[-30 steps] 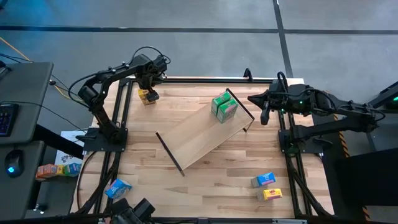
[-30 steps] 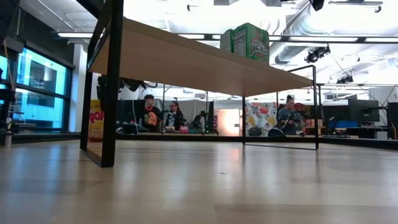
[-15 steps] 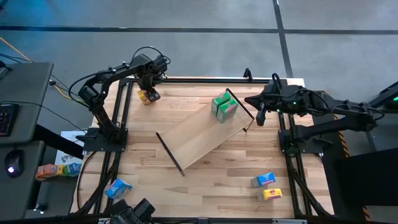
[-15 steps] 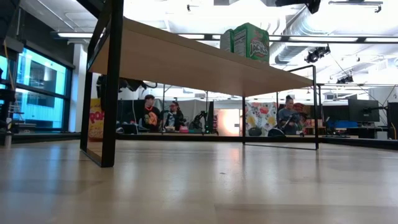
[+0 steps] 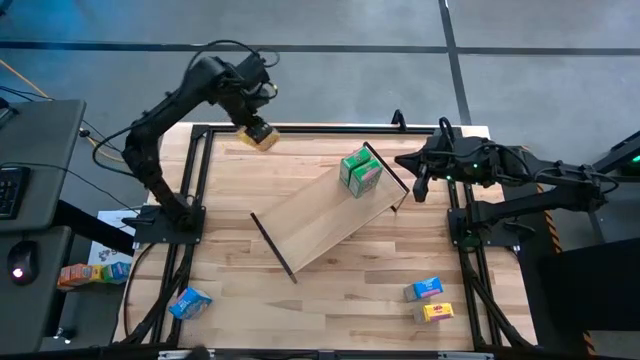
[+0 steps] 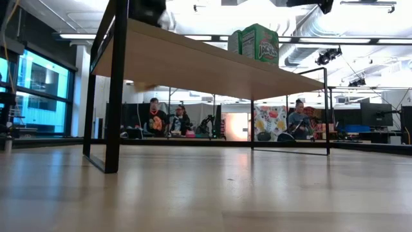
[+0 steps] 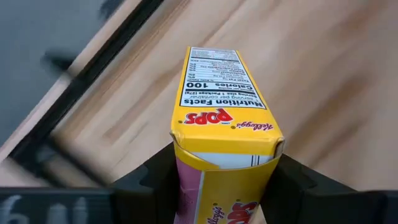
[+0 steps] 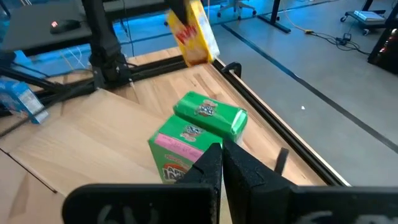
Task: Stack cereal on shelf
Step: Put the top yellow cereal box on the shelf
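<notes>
My left gripper [image 5: 256, 124] is shut on a yellow cereal box [image 7: 225, 124], high over the table's far left corner. The box also shows in mid-air in the right wrist view [image 8: 193, 30]. The shelf [image 5: 318, 218], a long light-wood board on dark end panels, stands slanted mid-table. Two green cereal boxes [image 5: 360, 172] sit on its far right end, side by side [image 8: 210, 116]. My right gripper [image 5: 417, 186] hangs shut just beyond that end, touching nothing. My left gripper pinches the yellow box between its two fingers [image 7: 155, 183], on two opposite faces near one end [image 7: 181, 167]. The fingers come from above, pointing steeply down. The box hangs below them, tilted and clear of the table, its narrow printed side panel [image 7: 214, 81] facing the wrist camera.
A blue box [image 5: 427, 289] and a yellow box [image 5: 437, 312] lie near the table's near right corner, and another blue box [image 5: 189, 302] lies at the near left. A dark frame rail [image 5: 320, 128] runs along the far edge. People sit beyond the table [image 6: 164, 119].
My left gripper has risen from the tabletop at the far left corner, going a little toward the far edge and tipping. The yellow box has come up with it, is lifted clear and is mostly hidden by the shelf board in the low view, where it stood behind the shelf's leg.
</notes>
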Controlling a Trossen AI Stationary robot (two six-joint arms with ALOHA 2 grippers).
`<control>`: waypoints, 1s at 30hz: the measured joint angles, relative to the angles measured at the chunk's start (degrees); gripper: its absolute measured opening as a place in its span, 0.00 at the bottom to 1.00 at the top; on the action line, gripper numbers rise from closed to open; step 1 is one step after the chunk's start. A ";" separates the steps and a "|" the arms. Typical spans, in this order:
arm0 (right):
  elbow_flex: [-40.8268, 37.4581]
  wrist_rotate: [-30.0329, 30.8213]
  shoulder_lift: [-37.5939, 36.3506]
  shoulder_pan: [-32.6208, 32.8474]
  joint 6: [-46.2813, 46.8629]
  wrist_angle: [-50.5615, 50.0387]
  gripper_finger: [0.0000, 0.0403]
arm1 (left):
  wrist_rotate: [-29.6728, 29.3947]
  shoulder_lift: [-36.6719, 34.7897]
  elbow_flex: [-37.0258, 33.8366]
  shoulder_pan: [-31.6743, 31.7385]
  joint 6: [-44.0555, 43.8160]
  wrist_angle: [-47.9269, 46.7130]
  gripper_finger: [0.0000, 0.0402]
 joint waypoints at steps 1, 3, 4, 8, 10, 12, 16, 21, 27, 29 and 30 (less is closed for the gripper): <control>0.00 0.28 0.00 -0.01 -0.41 -0.41 0.00 | 1.46 -0.83 2.12 -2.53 -1.90 -0.12 0.41; 0.00 0.80 0.02 0.00 -0.88 -1.45 0.00 | 4.18 -1.87 7.09 -8.17 -5.19 -0.42 0.41; 0.00 0.96 0.02 -0.01 -0.88 -1.87 0.00 | 4.85 -2.02 9.52 -11.15 -7.15 -0.11 0.41; 0.00 1.45 0.00 -0.02 -0.89 -2.85 0.00 | 4.99 -1.60 16.83 -23.00 -16.91 -0.17 0.41; 0.00 1.45 0.02 0.00 -0.89 -2.87 0.00 | 4.88 -1.30 17.95 -28.21 -20.47 -0.23 0.41; 0.00 1.45 0.02 -0.02 -0.90 -2.87 0.00 | 3.20 -0.25 17.91 -32.43 -23.14 -0.37 0.41; 0.00 1.46 0.02 0.00 -0.89 -2.84 0.00 | -1.41 3.67 17.81 -37.50 -25.29 -0.33 0.41; 0.00 1.47 0.02 0.00 -0.88 -2.84 0.00 | -5.85 9.01 17.79 -38.07 -25.55 -0.28 0.41; 0.00 1.47 0.02 -0.01 -0.75 -2.82 0.00 | -5.56 13.79 17.81 -37.28 -23.68 -0.28 0.41; 0.00 1.47 0.02 0.00 0.48 -2.82 0.00 | -5.33 15.13 17.79 -37.01 -23.48 -0.24 0.41; 0.00 1.47 0.02 0.00 0.89 -2.82 0.00 | -5.24 15.63 17.79 -36.93 -22.88 -0.25 0.41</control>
